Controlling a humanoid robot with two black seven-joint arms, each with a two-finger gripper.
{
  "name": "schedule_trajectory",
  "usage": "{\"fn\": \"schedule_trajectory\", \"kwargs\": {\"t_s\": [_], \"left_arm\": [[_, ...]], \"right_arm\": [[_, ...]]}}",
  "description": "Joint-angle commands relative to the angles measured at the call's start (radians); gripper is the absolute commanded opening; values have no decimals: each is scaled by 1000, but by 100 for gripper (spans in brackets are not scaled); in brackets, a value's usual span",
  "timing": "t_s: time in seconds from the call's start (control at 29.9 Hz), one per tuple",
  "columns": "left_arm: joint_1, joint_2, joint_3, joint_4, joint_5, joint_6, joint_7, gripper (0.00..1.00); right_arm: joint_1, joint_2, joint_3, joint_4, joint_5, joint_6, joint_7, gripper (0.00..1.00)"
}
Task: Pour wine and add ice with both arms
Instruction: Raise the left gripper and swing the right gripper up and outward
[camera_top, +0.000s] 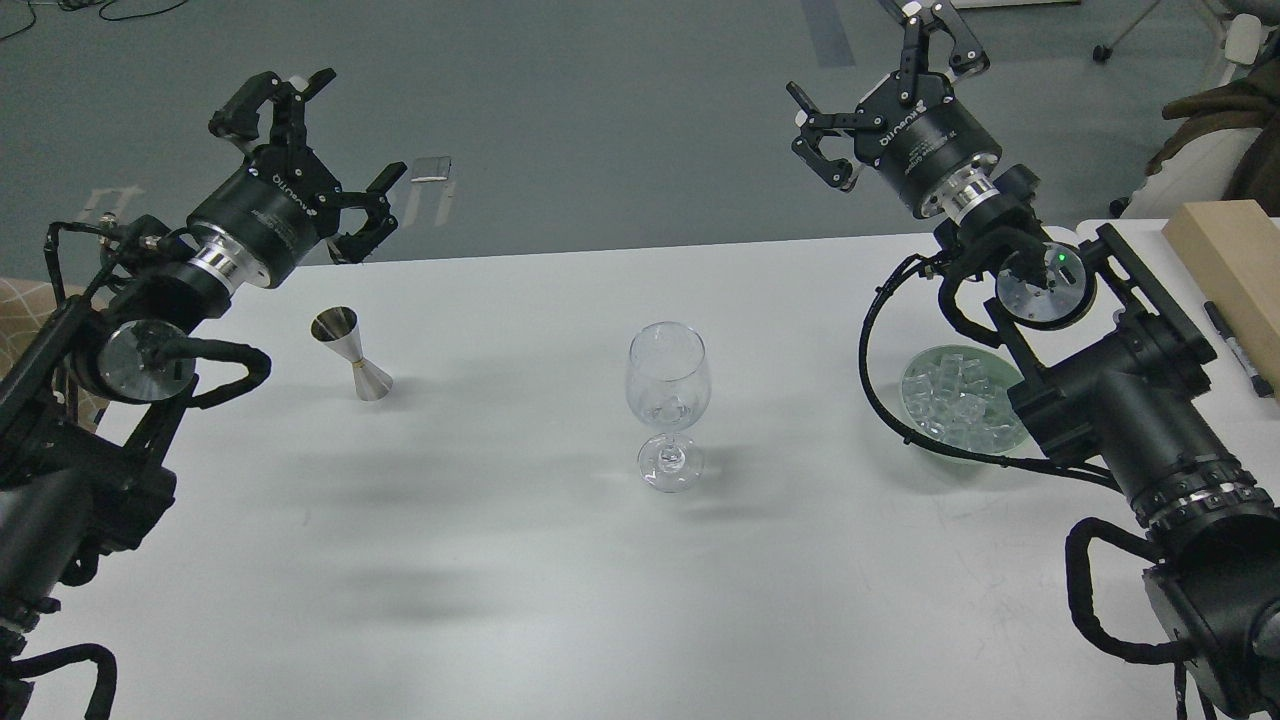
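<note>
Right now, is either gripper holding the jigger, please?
No, the jigger stands alone on the table; both the left gripper and right gripper are open, raised.

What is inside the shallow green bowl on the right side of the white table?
The shallow pale-green glass bowl holds many small clear glassy ice cubes, piled together. The black right arm covers the bowl's right part, so the contents there cannot be seen.
</note>
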Motion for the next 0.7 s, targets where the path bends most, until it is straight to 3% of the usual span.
{"fn": "schedule_trajectory", "kwargs": {"t_s": [0.0, 0.3, 0.67], "left_arm": [[0, 0, 0, 0, -1, 0, 0, 98], [-3, 0, 0, 0, 1, 0, 0, 98], [-5, 0, 0, -1, 1, 2, 2, 98]], "right_arm": [[3, -34, -55, 21, 0, -2, 0, 100], [35, -159, -205, 31, 0, -5, -2, 100], [122, -356, -458, 94, -9, -86, 2, 100]]}}
